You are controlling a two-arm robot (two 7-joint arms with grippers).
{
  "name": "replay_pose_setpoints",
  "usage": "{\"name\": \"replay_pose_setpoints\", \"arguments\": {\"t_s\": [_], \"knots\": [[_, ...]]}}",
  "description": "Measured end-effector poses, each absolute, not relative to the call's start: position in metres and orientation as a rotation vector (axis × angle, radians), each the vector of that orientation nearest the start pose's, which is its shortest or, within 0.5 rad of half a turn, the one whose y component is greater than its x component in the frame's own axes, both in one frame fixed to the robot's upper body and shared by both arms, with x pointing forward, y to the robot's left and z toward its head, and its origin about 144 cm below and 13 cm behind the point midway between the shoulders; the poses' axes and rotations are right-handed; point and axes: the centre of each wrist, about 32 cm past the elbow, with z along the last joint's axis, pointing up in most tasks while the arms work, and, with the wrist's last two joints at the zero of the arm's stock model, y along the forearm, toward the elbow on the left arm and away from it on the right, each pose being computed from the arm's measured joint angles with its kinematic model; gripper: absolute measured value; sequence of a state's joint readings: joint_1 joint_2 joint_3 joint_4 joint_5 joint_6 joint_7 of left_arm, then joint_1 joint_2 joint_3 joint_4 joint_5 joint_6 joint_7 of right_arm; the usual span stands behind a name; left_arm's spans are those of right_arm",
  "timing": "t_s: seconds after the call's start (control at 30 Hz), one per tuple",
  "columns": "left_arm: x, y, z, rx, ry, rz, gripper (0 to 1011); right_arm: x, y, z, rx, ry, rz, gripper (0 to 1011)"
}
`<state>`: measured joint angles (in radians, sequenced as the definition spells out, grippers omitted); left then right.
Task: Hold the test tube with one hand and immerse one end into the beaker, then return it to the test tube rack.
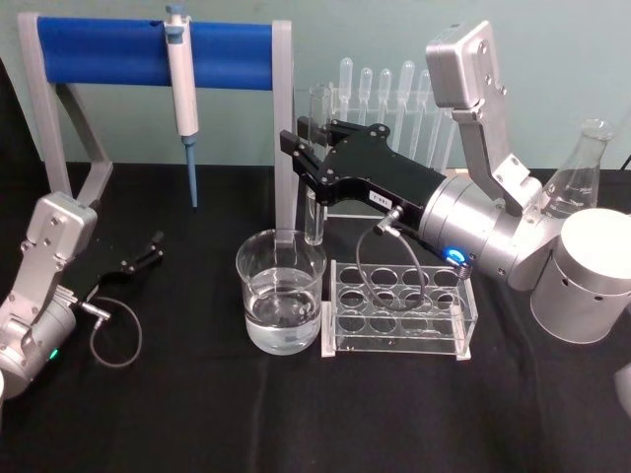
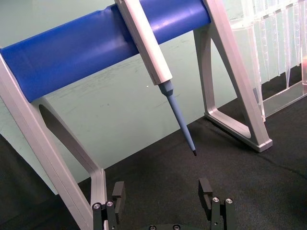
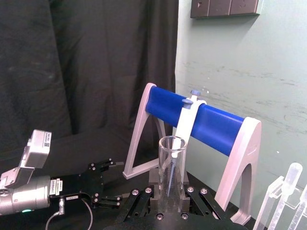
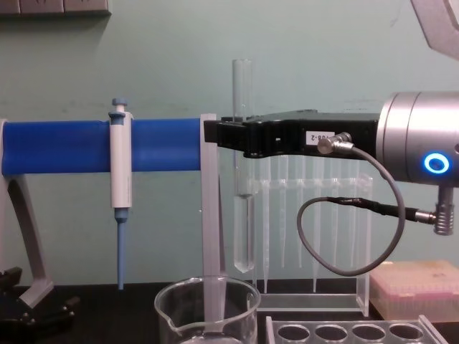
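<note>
The right gripper (image 1: 306, 150) is reaching in from the desk's right edge, its jaws pinching the test tube (image 4: 243, 215) around its upper part and holding it upright. The tube's round bottom is hanging above the beaker (image 1: 281, 291), clear of the rim and toward its far side, with open air beneath it. The beaker is sitting mid-desk with water in it, and the test tube rack (image 1: 399, 311) is standing just beside it on the right, holes facing up. The right leg of the blue stand (image 1: 148, 49) is rising close by the tube's left, so room there is looking tight. The pipettor (image 1: 181, 89) is hanging from that stand along the desk's far edge, and pipettes (image 1: 385, 89) are lining up behind the gripper. Near the left edge the left gripper (image 2: 162, 189) is resting low, fingers spread apart and holding nothing. Bare black desk (image 1: 197, 394) is lying between it and the beaker. A flask (image 1: 582, 168) is standing toward the far right corner, and a pale green wall (image 4: 323, 57) is backing everything.
</note>
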<state>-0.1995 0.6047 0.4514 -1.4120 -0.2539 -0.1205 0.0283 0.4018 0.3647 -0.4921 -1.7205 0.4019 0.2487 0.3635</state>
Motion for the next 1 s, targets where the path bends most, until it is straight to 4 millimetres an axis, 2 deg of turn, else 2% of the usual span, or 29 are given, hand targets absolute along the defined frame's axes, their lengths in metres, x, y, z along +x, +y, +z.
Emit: {"name": "replay_pose_setpoints", "arguments": {"t_s": [1.0], "knots": [[0.4886,0.3097,1.1398,0.304,-0.285,1.248,1000,0.5099,-0.1728,1.2846,-0.019,-0.139,-0.698,233]]}}
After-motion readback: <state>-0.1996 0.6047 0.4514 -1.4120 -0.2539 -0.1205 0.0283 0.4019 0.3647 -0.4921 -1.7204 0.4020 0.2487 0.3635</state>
